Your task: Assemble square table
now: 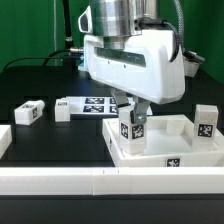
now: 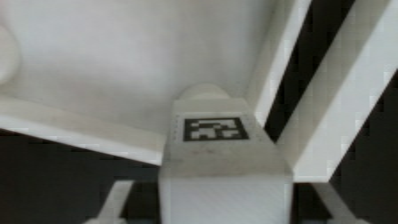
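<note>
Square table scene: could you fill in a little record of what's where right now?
gripper: closed on the held leg, which is upright
held leg place: at the table top corner on the exterior view's left; seated or not, cannot tell
right leg: upright by the table top's near corner, exterior view's right
left leg: loose, apart from the table top
marker board: flat, behind

Black tabletop (image 1: 60, 140) lies before a bright green backdrop (image 1: 25, 30).
</note>
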You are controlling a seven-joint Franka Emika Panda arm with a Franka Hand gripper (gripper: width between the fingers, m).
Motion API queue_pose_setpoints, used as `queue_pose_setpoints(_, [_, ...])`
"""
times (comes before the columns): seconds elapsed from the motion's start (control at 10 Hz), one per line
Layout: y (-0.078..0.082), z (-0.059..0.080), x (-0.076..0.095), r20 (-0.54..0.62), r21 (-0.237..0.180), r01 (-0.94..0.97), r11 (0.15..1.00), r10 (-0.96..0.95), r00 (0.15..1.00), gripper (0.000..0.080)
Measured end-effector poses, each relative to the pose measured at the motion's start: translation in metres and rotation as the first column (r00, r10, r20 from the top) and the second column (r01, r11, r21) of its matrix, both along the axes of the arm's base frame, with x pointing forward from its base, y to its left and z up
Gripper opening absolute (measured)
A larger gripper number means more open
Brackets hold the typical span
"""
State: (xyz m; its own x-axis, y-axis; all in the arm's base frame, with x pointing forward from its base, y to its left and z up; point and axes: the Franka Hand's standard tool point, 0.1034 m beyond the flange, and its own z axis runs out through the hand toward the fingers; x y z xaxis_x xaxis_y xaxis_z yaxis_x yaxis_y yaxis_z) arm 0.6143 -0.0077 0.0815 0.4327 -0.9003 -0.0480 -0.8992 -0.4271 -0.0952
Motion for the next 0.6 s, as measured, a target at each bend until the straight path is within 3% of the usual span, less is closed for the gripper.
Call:
queue_pose_setpoints(0.1, [0.0001,0.0,-0.0001,0.003,-0.002,-0.038,0.999,0.038,0.999,0.0285])
queue_pose_setpoints(0.3, [0.0001,-0.0001,-0.0002,0.01,-0.01,-0.136,0.991,0.136,0.991,0.0601])
queue_pose_setpoints(0.6, [0.0,0.0,-0.0001,0.028,-0.036,-0.421,0.906,0.422,0.906,0.0647])
